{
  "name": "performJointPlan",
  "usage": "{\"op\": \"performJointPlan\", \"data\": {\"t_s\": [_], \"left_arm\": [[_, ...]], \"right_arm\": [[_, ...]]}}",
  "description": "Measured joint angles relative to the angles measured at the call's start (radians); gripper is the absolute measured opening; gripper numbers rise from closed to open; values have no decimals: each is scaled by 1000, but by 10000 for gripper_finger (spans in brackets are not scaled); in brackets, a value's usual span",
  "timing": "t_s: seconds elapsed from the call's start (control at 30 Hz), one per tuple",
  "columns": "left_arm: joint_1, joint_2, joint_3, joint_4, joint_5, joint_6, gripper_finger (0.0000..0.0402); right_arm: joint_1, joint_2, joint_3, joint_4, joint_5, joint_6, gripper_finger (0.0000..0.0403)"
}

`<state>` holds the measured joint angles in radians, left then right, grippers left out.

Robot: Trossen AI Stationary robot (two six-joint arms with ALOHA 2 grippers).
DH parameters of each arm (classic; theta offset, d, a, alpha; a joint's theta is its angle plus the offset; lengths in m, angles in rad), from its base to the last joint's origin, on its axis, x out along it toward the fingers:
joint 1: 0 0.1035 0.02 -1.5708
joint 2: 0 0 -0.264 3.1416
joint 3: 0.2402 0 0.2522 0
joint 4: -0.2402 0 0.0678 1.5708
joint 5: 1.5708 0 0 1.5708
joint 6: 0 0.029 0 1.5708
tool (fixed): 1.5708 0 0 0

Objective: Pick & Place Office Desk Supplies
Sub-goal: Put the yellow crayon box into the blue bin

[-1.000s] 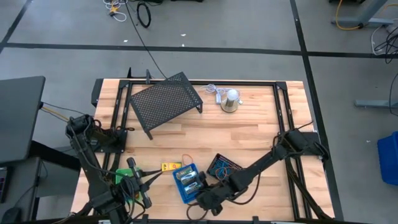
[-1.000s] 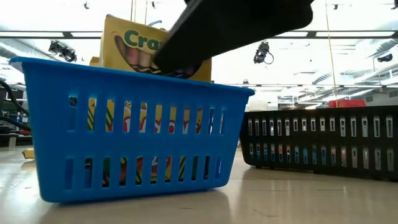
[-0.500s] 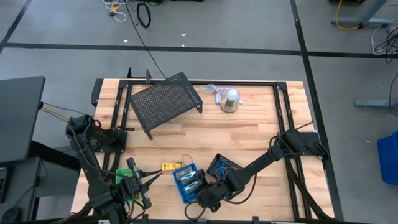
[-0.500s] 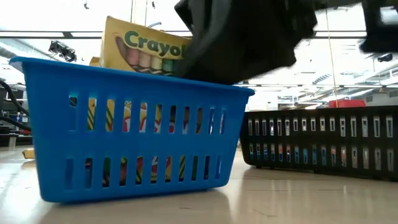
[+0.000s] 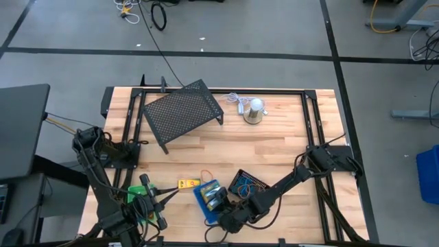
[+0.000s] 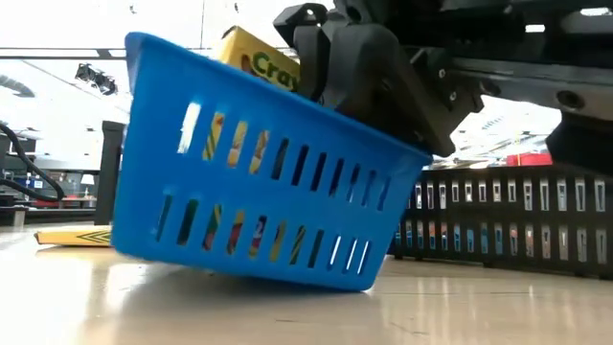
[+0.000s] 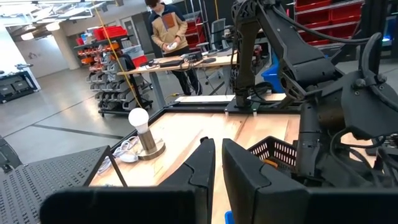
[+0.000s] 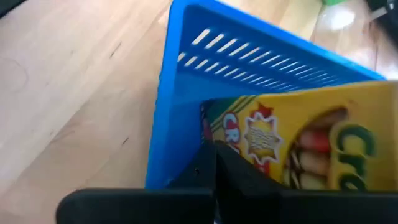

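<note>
The blue tray (image 6: 259,182) sits tilted at the counter's (image 5: 274,144) near edge, one side lifted, crayon boxes (image 8: 298,146) inside; the right tool (image 5: 221,206) is pressing, shut, inside it; if that push slips, I judge the tray drops and spills boxes; the left tool (image 7: 214,165), nearly closed and empty, waits over the near-left corner.

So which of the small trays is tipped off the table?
The blue tray, tilted with one end raised by the right end effector; the black-mesh tray sits flat.
</note>
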<state>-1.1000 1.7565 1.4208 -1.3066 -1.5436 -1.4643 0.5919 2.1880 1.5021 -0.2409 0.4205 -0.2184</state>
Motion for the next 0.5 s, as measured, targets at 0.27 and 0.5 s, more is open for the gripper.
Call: {"op": "performJointPlan", "data": {"t_s": [0.27, 0.5], "left_arm": [[0, 0, 0, -1, 2, 0, 38], [0, 0, 0, -1, 3, 0, 38]], "right_arm": [[4, 0, 0, 12, 59, -8, 0], [9, 0, -2, 48, 89, -15, 0]]}}
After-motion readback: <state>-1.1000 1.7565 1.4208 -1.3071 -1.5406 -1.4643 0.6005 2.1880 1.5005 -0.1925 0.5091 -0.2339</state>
